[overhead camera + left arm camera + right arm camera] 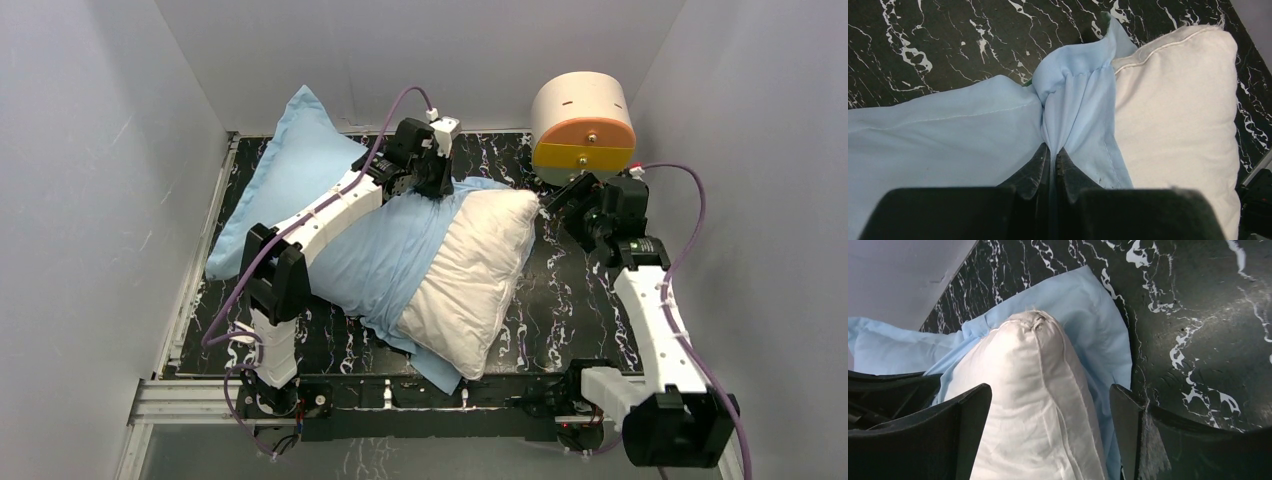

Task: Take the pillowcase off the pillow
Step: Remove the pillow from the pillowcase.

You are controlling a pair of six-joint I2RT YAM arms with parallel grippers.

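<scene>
The light blue pillowcase (pixel 300 180) covers the left part of the white pillow (pixel 470 270), whose right end is bare. My left gripper (pixel 432 185) sits at the far edge of the pillow near the case's opening. In the left wrist view it (pixel 1052 150) is shut on a bunched fold of the pillowcase (pixel 948 130) beside the bare pillow (pixel 1178 100). My right gripper (pixel 560 205) is at the pillow's far right corner. In the right wrist view it (pixel 1050 390) is open, its fingers either side of that pillow corner (pixel 1023 370), with pillowcase (pixel 1088 305) lying underneath.
A round cream-and-orange drum (pixel 583 125) stands at the back right, just behind my right gripper. White walls close in the black marble tabletop (pixel 570 300) on three sides. A metal rail (pixel 200 400) runs along the near edge by the arm bases.
</scene>
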